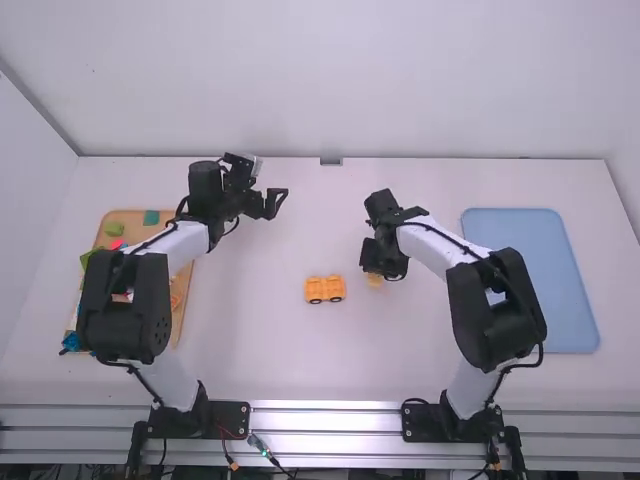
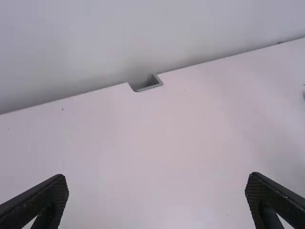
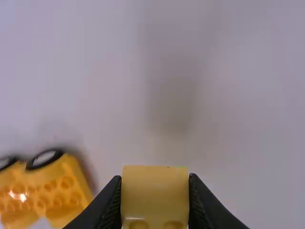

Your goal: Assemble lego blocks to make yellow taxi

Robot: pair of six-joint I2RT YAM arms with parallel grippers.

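Yellow block point(image 3: 155, 196) is sitting pinched between fingers of right gripper point(image 1: 375, 270). Wheeled yellow assembly point(image 1: 325, 290) is resting on white table point(image 1: 270, 350), near block, to its left. Left gripper point(image 1: 275, 202) is hanging wide open toward table's far edge. Blue tray point(image 1: 535, 285) is lying at right.

Yellow block point(image 3: 154, 198) between the claw's fingers point(image 3: 110, 202), near yellow wheeled blocks point(image 3: 58, 190).
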